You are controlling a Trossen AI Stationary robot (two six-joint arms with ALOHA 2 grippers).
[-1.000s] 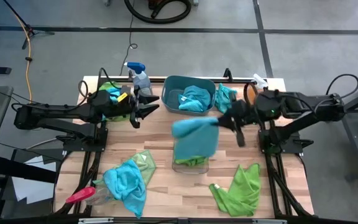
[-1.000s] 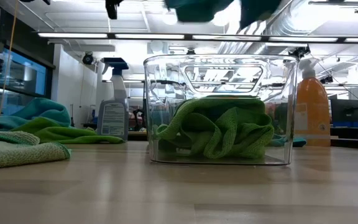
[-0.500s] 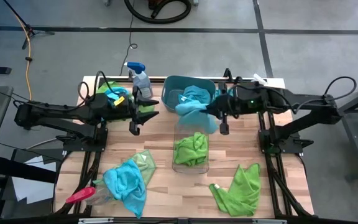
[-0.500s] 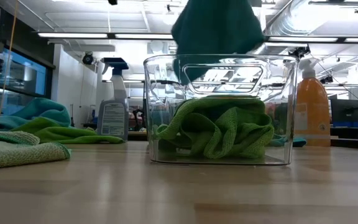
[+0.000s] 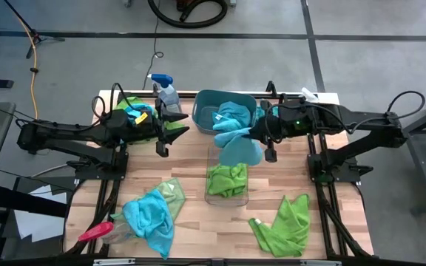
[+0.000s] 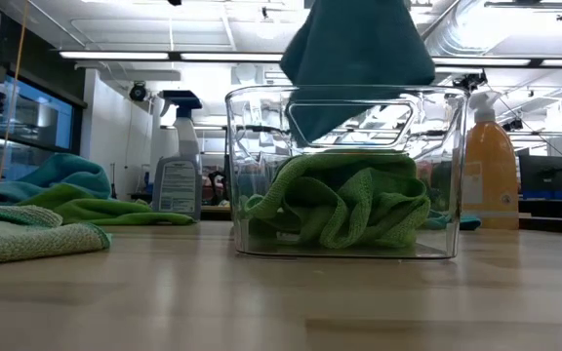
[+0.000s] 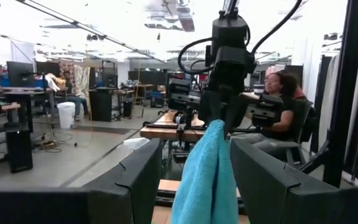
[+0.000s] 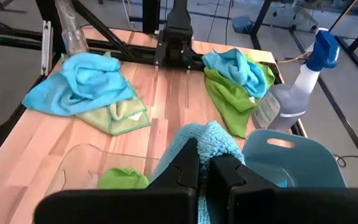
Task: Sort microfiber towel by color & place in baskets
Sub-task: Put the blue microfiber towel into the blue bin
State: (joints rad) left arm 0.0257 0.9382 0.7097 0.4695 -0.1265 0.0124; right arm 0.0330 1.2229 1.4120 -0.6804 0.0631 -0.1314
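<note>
Jaws: right gripper (image 5: pixel 261 134) pinching blue towel (image 5: pixel 237 145), dangling between teal tub (image 5: pixel 207 103) and clear bin (image 5: pixel 226 193); left gripper (image 5: pixel 170 130) part open, idle; bin holds green; carry towel fully over tub before letting go.

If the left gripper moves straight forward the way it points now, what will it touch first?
Probably the blue towel hanging from the right gripper. The left gripper is open and points across the table at it, with nothing visible between; depth is uncertain.
</note>
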